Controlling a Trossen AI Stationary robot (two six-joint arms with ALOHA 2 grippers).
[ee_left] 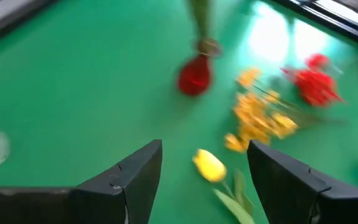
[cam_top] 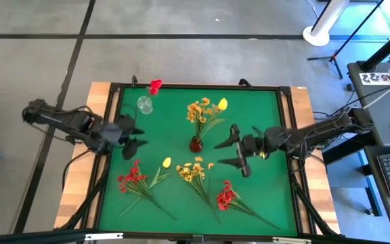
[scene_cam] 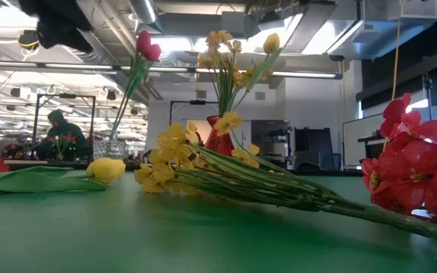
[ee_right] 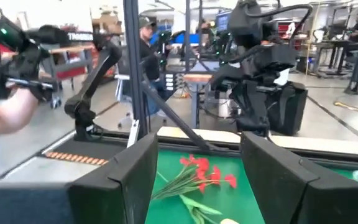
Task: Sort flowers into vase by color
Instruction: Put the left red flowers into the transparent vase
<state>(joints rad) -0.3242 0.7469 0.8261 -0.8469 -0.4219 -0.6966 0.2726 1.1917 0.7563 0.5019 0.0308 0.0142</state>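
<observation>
- Looking down from the high view: the left gripper hangs over the mat's left side, jaws apart and empty, between the clear vase with its red tulip near the far edge and the loose flowers near the front edge. The yellow tulip lies just front-right of it, stem running toward the front-left corner beside the red spray. The right gripper is moving, open and empty, right of the red vase at mid-mat. I judge the left arm nearer to that tulip.
- Low view: the yellow spray and second red spray lie flat on the mat; the red vase holds yellow blooms upright.
- Left wrist view: the yellow tulip's bud sits just ahead, between the spread fingers.
- Right wrist view: open fingers frame a red spray; nothing held.
</observation>
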